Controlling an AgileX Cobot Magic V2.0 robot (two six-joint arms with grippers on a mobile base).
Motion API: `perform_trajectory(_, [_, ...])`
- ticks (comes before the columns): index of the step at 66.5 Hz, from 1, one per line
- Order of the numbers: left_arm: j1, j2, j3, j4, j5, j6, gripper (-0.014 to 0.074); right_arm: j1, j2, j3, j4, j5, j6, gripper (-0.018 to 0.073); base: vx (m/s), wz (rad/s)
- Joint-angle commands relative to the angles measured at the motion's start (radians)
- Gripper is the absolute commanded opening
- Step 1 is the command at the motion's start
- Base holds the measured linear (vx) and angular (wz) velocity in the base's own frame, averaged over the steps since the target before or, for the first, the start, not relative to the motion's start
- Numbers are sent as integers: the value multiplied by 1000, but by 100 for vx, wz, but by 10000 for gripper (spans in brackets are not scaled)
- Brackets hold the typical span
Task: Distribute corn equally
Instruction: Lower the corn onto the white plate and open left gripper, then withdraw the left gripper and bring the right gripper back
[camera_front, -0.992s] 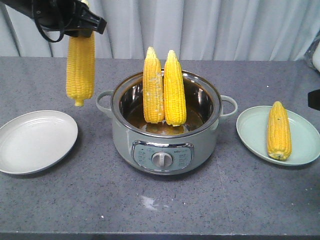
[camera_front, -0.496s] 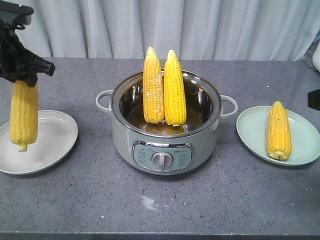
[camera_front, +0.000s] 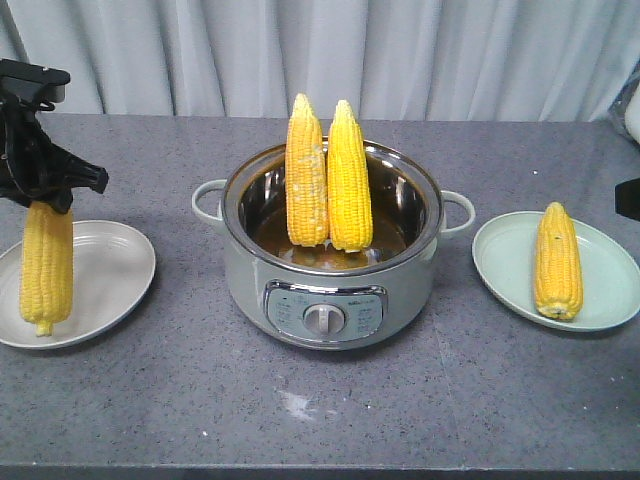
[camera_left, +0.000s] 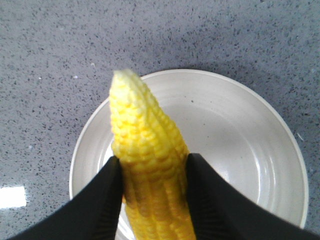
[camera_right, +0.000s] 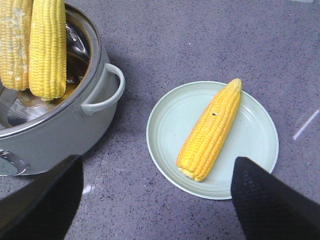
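Observation:
My left gripper (camera_front: 42, 192) (camera_left: 152, 165) is shut on the narrower end of a yellow corn cob (camera_front: 46, 268) (camera_left: 142, 140). The cob hangs upright with its thick end low over the left part of the white plate (camera_front: 112, 268) (camera_left: 240, 125); I cannot tell whether it touches. Two more cobs (camera_front: 306, 170) (camera_front: 349, 176) stand upright in the grey cooker pot (camera_front: 330, 285). A further cob (camera_front: 557, 262) (camera_right: 210, 131) lies on the pale green plate (camera_front: 612, 300) (camera_right: 165, 145) at the right. My right gripper (camera_right: 155, 200) hovers open in front of that plate, holding nothing.
The pot (camera_right: 65, 130) has side handles (camera_right: 107, 90) and a front dial (camera_front: 323, 319). It stands mid-table between the two plates. A grey curtain hangs behind the table. A black part (camera_front: 628, 198) shows at the right edge.
My left gripper carried its cob leftward from beside the pot and lowered it over the white plate. Everything else stayed put.

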Motion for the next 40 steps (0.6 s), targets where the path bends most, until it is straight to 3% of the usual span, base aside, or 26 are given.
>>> perform_trajectory(1, [-2,-34,-24,5,-28,-18,79,-2,-12,-26,20,-57,-8,577,0,0])
perform_trajectory(9, [-2,-20,-24,5,-18,-28,134,-2,-12,-26,20,-57,-8,577,0,0])
perform_trajectory(10, [-2,-88,-25,5,-98,-32,619,-2,-12,-26,20,-57,-8,577,0,0])
perform_trajectory(26, [-2,-242,15,4,-143,-41,586,-2,-12,-26,20,-57,-8,577,0,0])
perform_trajectory(40, [-2,-445,190,5,-282,-112,586,-2,-12,-26,23,-57,-8,577,0,0])
